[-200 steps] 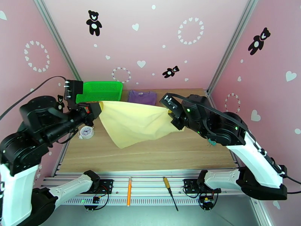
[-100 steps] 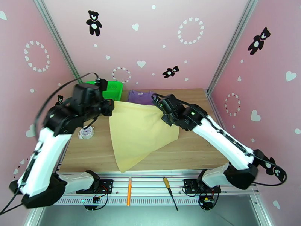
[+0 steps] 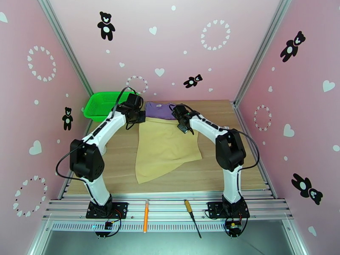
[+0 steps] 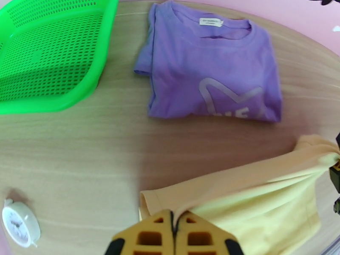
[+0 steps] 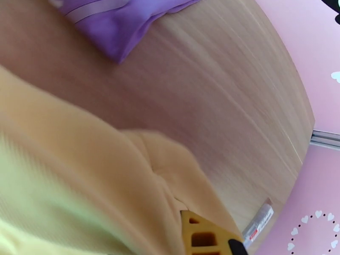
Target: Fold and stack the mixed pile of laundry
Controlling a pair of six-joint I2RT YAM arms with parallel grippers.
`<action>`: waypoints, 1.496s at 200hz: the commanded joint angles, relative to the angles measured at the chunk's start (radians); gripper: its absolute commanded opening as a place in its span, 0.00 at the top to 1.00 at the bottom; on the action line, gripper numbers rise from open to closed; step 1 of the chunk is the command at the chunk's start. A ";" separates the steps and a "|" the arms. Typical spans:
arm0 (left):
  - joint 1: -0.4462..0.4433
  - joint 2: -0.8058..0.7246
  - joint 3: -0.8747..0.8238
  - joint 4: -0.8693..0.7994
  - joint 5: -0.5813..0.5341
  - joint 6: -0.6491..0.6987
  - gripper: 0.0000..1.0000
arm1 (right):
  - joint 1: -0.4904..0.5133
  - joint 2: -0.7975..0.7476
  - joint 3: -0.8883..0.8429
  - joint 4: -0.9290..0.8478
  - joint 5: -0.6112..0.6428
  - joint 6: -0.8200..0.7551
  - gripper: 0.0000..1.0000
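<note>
Left gripper [image 4: 173,226] and right gripper [image 3: 183,124] are both pinching shut on the far corners of the soft tan shirt [image 3: 168,145]. I'm watching it lying spread across the wooden table [image 3: 221,171], where a second ago it was hanging stretched in the air. Beyond it, the folded lavender shirt [image 4: 212,81] is resting beside the green plastic mesh basket [image 3: 102,106].

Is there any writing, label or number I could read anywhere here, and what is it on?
White neck label of the folded lavender-purple shirt: printed line, too small to read.
Pale print on that shirt's chest: a star outline and letters cut off by the fold, not readable.
Small white round clock: dial marks too small to read.
White marker pen: red print, blurred.
Tan-beige cloth garment: no writing visible.
</note>
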 commanded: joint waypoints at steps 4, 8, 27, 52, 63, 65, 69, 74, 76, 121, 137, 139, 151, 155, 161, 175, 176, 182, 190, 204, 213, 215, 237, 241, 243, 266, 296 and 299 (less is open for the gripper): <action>0.063 0.039 0.079 0.039 -0.177 0.022 1.00 | -0.071 0.080 0.060 -0.042 0.143 -0.028 1.00; 0.065 0.049 0.083 0.042 -0.176 0.022 1.00 | -0.073 0.087 0.065 -0.036 0.142 -0.031 1.00; 0.065 0.075 0.085 0.059 -0.176 0.018 1.00 | -0.081 0.112 0.089 -0.014 0.146 -0.046 1.00; 0.065 0.091 0.079 0.068 -0.185 0.021 1.00 | -0.092 0.122 0.118 0.000 0.141 -0.063 1.00; 0.065 0.096 0.077 0.066 -0.190 0.022 1.00 | -0.093 0.126 0.133 -0.004 0.134 -0.073 1.00; 0.065 0.097 0.076 0.066 -0.190 0.021 1.00 | -0.094 0.126 0.135 -0.006 0.132 -0.075 1.00; 0.065 0.097 0.075 0.066 -0.188 0.021 1.00 | -0.094 0.128 0.140 -0.009 0.131 -0.078 1.00; 0.065 0.095 0.073 0.065 -0.187 0.020 1.00 | -0.094 0.128 0.145 -0.015 0.129 -0.080 1.00; 0.065 0.094 0.071 0.064 -0.186 0.021 1.00 | -0.093 0.128 0.146 -0.018 0.128 -0.080 1.00; 0.065 -0.031 0.071 0.018 -0.120 0.008 1.00 | -0.094 -0.010 0.149 -0.135 0.098 -0.041 1.00; 0.065 -0.100 0.114 -0.033 -0.093 0.012 1.00 | -0.094 -0.100 0.164 -0.188 0.081 -0.030 1.00; 0.065 -0.110 0.119 -0.040 -0.090 0.012 1.00 | -0.094 -0.109 0.167 -0.196 0.080 -0.028 1.00; 0.065 -0.160 0.159 -0.078 -0.082 0.018 1.00 | -0.094 -0.168 0.191 -0.242 0.063 -0.025 1.00; 0.066 -0.173 0.174 -0.088 -0.081 0.019 1.00 | -0.094 -0.185 0.196 -0.255 0.060 -0.025 1.00; 0.065 -0.195 0.197 -0.102 -0.077 0.022 1.00 | -0.094 -0.210 0.204 -0.264 0.057 -0.025 1.00; 0.065 -0.223 0.256 -0.131 -0.083 0.032 1.00 | -0.093 -0.247 0.222 -0.275 0.054 -0.040 1.00; 0.065 -0.224 0.261 -0.133 -0.084 0.034 1.00 | -0.094 -0.248 0.223 -0.274 0.054 -0.042 1.00; 0.065 -0.227 0.291 -0.143 -0.096 0.042 1.00 | -0.095 -0.252 0.233 -0.271 0.064 -0.050 1.00; 0.068 -0.217 0.336 -0.160 -0.112 0.052 1.00 | -0.096 -0.244 0.257 -0.269 0.075 -0.062 1.00; 0.080 -0.177 0.427 -0.193 -0.120 0.065 1.00 | -0.103 -0.199 0.342 -0.293 0.087 -0.066 1.00; 0.089 -0.142 0.483 -0.212 -0.129 0.074 1.00 | -0.105 -0.171 0.402 -0.312 0.089 -0.062 1.00; 0.090 -0.133 0.499 -0.215 -0.133 0.076 1.00 | -0.105 -0.166 0.415 -0.316 0.091 -0.062 1.00; 0.096 -0.068 0.632 -0.271 -0.117 0.089 1.00 | -0.102 -0.166 0.487 -0.350 0.095 -0.032 1.00; 0.096 -0.066 0.645 -0.280 -0.102 0.087 1.00 | -0.102 -0.178 0.482 -0.354 0.092 -0.025 1.00; 0.096 -0.067 0.648 -0.283 -0.094 0.086 1.00 | -0.102 -0.185 0.477 -0.356 0.089 -0.021 1.00; 0.090 -0.162 0.550 -0.248 -0.030 0.078 1.00 | -0.087 -0.314 0.321 -0.330 0.060 0.020 1.00; 0.080 -0.405 0.228 -0.152 0.021 0.070 1.00 | -0.016 -0.504 -0.011 -0.266 0.027 0.107 1.00; 0.078 -0.431 0.191 -0.146 0.021 0.065 1.00 | -0.005 -0.519 -0.047 -0.261 0.030 0.119 1.00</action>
